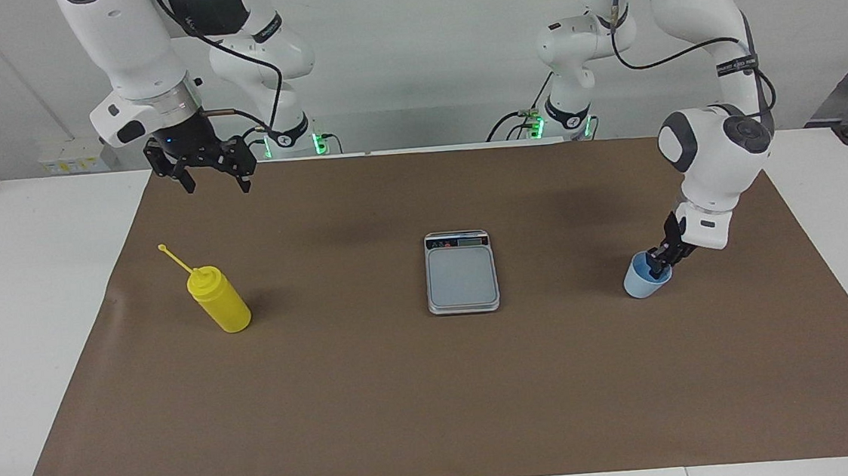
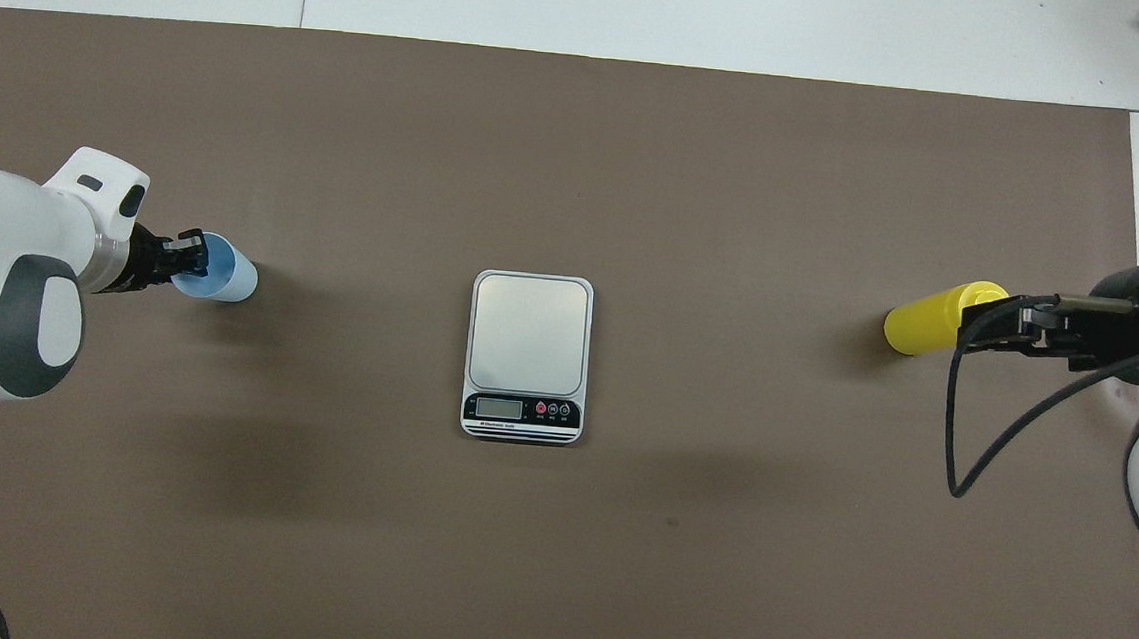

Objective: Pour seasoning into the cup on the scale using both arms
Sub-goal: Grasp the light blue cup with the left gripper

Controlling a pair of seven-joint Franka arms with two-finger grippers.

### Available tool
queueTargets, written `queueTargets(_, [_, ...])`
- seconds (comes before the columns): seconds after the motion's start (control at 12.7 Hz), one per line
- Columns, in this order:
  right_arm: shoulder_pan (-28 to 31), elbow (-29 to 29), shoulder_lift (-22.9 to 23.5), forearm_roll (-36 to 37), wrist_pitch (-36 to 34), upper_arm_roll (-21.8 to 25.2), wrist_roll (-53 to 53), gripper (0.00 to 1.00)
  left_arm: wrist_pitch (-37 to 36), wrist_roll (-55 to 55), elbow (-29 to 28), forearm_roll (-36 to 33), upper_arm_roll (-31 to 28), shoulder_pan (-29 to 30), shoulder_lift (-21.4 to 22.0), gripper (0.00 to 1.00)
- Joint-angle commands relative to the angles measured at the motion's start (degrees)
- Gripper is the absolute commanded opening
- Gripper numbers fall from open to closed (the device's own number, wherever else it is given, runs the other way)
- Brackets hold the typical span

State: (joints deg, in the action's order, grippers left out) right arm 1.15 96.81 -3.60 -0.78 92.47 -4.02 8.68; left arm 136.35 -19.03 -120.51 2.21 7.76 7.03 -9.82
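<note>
Brown mat (image 1: 406, 398) on a white table, scale (image 1: 461, 273) at its centre, display toward the robots. Cup (image 1: 645, 278) stands upright near the mat's edge at the left arm's end; left gripper (image 1: 660, 259) is closing on its rim, one finger inside. Bottle (image 1: 218, 299) stands upright near the mat's edge at the right arm's end, nozzle tilted. Right gripper (image 1: 214, 180), fingers spread and empty, hangs high above the bottle.
</note>
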Motion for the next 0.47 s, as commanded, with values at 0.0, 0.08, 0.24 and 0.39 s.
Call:
queueTargets(0.0, [0.6,0.4,-0.5,-0.9,-0.1,-0.4,-0.9,1.00,-0.5,0.3,1.2,0.6,-0.1,-0.3,0.0,0.00])
queueTargets(0.08, [0.5,0.4,-0.5,-0.8,-0.1,-0.4,-0.9,1.00,-3.6,0.3,4.1,0.5,-0.1,-0.3,-0.6,0.00])
queueTargets(0.24, [0.5,0.4,-0.5,-0.9,-0.1,-0.4,-0.9,1.00,-11.4,0.2,10.6,0.5,0.3,-0.5,-0.8,0.00])
queueTargets(0.39, [0.6,0.4,-0.5,-0.9,-0.2,-0.3,-0.9,1.00,-15.7,-0.5,13.3,0.5,0.5,-3.3,0.6,0.00])
